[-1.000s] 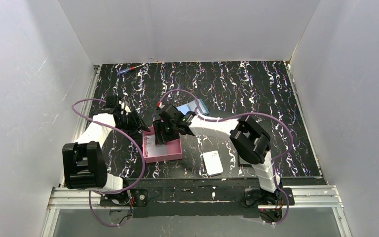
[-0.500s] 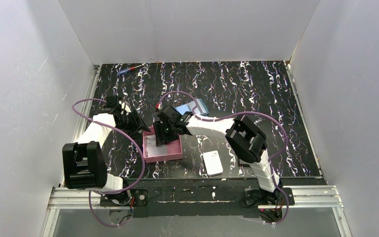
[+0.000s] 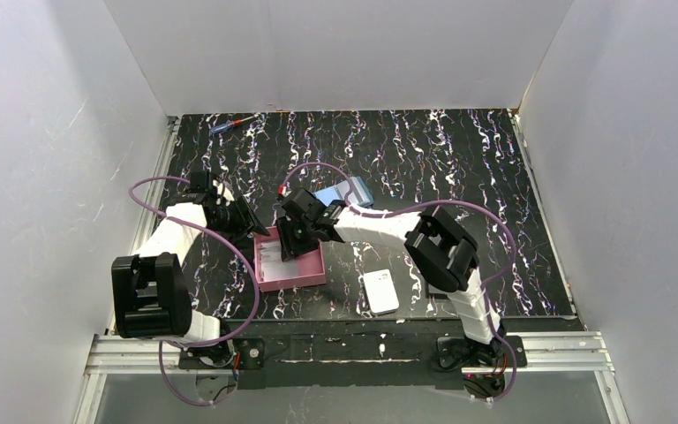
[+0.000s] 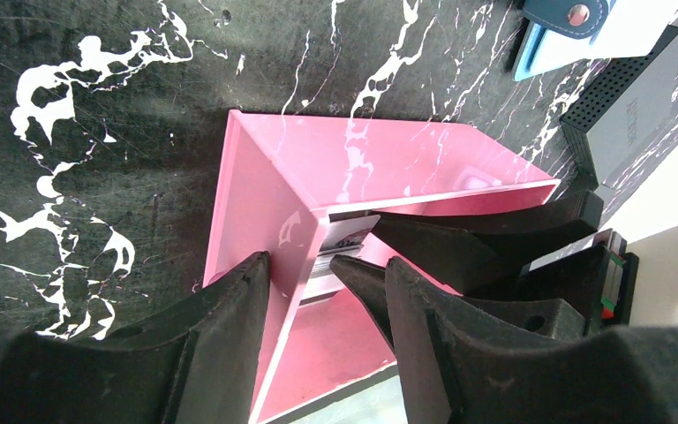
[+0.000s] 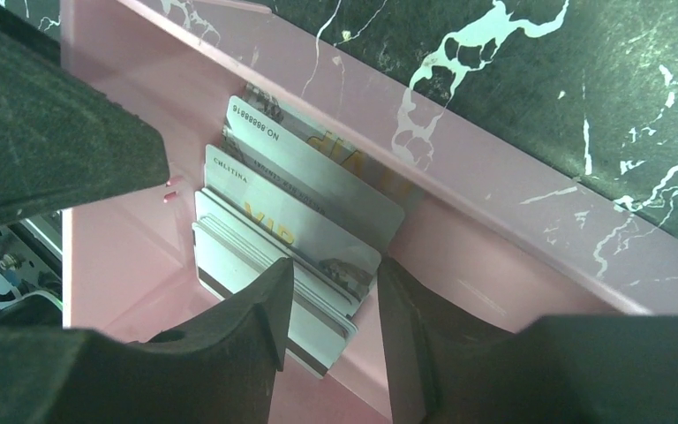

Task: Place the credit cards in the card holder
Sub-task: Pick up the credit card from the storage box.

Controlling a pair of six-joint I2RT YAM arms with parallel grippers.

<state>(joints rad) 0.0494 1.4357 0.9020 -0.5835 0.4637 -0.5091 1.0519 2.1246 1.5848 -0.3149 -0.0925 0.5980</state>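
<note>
- The left tool (image 4: 305,265) stands about half open astride 1 wall of the pink tray (image 4: 388,159). 1 finger touches the wall's outer face; whether the wall is clamped cannot be told.
- The right tool (image 5: 331,274) reaches into the same tray, its 2 fingers either side of the credit cards (image 5: 300,212), which stand on edge by the wall. Whether it pinches them cannot be told.
- The card holder (image 3: 349,190) lies on the worktop (image 3: 459,150) just behind the right tool's wrist, outside the tray.
</note>
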